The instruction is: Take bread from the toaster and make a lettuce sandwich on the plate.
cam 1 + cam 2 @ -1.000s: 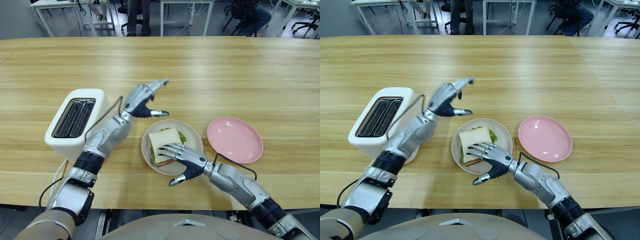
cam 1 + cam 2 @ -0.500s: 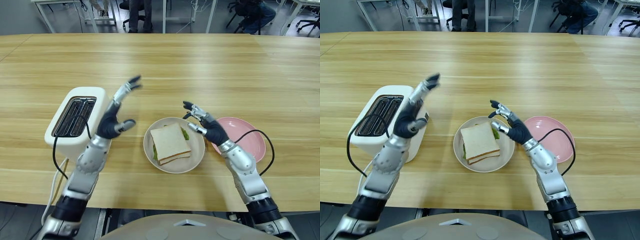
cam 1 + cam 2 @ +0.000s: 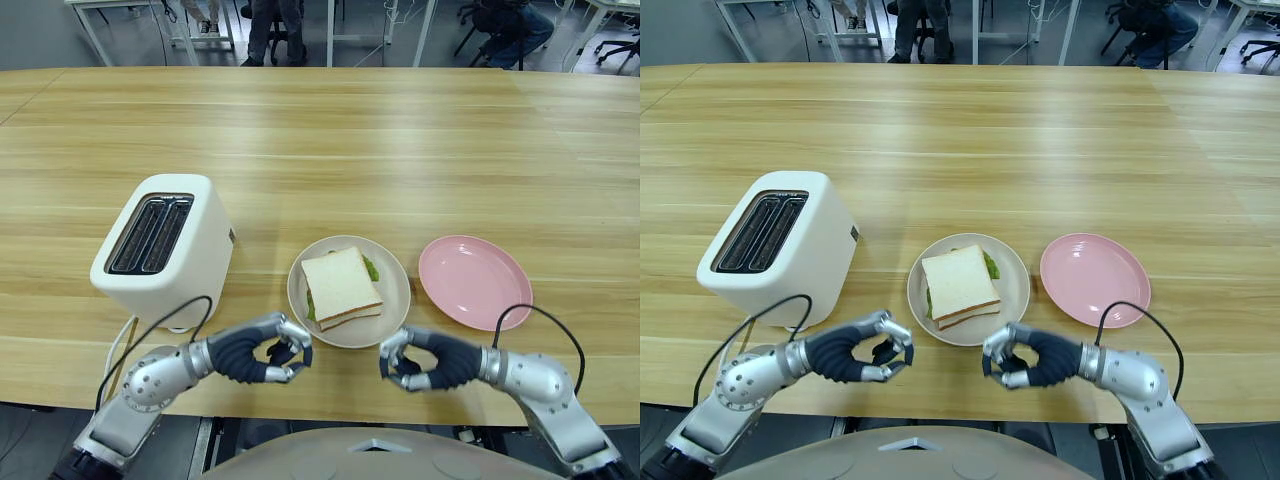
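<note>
Sandwich, soft square bread over ruffled lettuce, lies on the round cream plate on the wooden bench. Left robot hand at the plate's 7 o'clock and right robot hand at 5 o'clock are curled around nothing. Lifting carelessly, either might clip the smooth rim and slide the loose top slice off.

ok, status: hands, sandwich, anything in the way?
Left hand, right hand curled, empty, at table near edge. Sandwich on plate, lettuce showing. Toaster left, pink plate right, both apart.
</note>
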Robot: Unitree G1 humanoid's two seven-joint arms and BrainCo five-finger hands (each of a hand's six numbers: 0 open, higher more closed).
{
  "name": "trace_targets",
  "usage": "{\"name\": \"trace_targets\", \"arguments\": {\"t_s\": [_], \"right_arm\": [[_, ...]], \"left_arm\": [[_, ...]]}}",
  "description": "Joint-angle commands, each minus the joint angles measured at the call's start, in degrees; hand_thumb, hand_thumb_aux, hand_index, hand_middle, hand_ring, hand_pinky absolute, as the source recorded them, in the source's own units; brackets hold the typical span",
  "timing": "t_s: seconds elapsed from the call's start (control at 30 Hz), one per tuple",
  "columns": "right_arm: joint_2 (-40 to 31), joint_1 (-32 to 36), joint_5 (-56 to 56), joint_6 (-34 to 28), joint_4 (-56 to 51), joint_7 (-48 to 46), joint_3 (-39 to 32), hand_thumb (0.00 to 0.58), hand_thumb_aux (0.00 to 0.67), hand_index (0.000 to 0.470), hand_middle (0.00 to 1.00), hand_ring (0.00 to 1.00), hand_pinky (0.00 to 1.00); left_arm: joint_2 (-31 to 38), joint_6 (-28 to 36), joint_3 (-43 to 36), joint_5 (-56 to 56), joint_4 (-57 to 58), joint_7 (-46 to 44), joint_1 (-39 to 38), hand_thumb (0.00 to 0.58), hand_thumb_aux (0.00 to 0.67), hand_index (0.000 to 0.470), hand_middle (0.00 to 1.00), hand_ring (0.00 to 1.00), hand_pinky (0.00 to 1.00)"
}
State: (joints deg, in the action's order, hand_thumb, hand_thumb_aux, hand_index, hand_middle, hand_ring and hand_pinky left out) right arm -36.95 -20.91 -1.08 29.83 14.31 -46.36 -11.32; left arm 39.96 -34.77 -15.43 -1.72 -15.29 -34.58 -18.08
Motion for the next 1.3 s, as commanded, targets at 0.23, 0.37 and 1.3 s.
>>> {"name": "trace_targets", "arguments": {"t_s": [0.23,0.37,1.3], "right_arm": [[3.3,-0.5,-47.7,10.4,-5.8,32.7,0.1,0.58,0.67,0.46,1.0,1.0,1.0],[3.8,1.1,-54.9,8.8,-11.8,40.2,-3.5,0.58,0.67,0.46,1.0,1.0,1.0],[23.3,58.2,-56.8,-4.5,-78.7,71.2,-22.6,0.58,0.67,0.46,1.0,1.0,1.0]], "left_arm": [[-4.5,5.0,-2.0,-50.8,-1.3,16.4,1.6,0.58,0.67,0.46,1.0,1.0,1.0],[-6.7,7.4,-5.2,-59.8,3.3,23.0,3.5,0.58,0.67,0.46,1.0,1.0,1.0],[-19.7,19.0,-17.3,-60.6,68.7,52.7,50.4,0.58,0.67,0.46,1.0,1.0,1.0]]}}
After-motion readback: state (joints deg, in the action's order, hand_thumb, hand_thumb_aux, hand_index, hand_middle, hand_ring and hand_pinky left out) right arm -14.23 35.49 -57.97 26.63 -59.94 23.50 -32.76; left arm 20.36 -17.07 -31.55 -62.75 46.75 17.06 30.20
